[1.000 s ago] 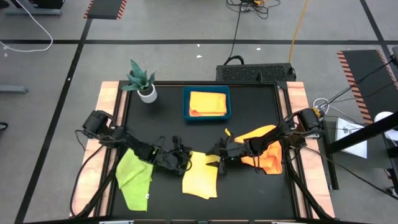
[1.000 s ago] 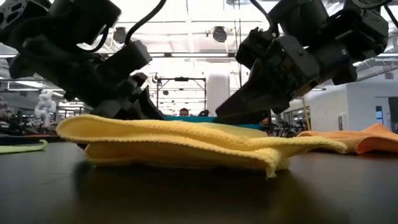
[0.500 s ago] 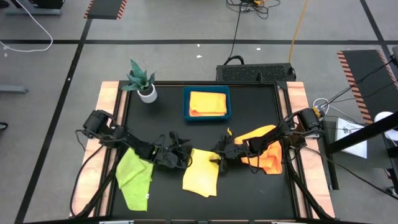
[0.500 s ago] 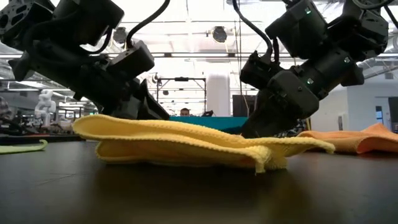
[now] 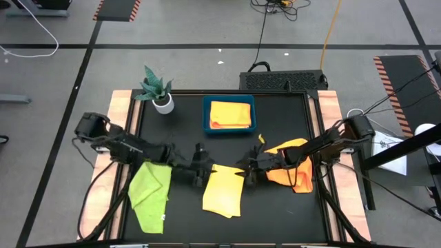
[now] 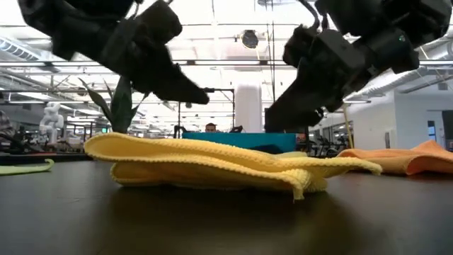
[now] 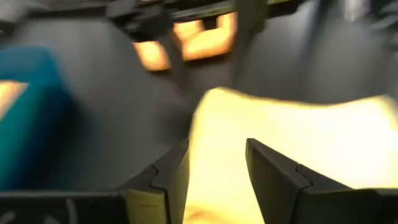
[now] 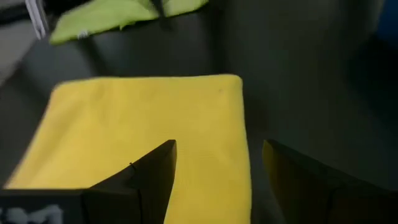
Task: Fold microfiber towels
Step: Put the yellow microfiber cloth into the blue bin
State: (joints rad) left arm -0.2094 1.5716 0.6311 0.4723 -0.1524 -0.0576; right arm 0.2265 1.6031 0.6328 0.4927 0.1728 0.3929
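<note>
Yellow towel (image 5: 222,191) lay folded on the surface, in front of the blue tray (image 5: 229,128). My left fingers (image 5: 200,165) and right fingers (image 5: 249,170) hovered open and empty over its far corners; I feared snagging and undoing the fold.

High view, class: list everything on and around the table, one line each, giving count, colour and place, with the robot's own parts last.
Yellow towel: one, yellow, folded, table front centre.
Lime green towel: one, lime green, front left.
Orange towel: one, orange, crumpled, right side.
Tray: one, blue, rear centre, holding a folded yellow-orange towel.
Potted plant: one, green in a white pot, rear left.
Table: one, black top, wooden edges.
Left tool: one, dark, open, above the yellow towel's left rear corner.
Right tool: one, dark, open, above its right rear corner.
</note>
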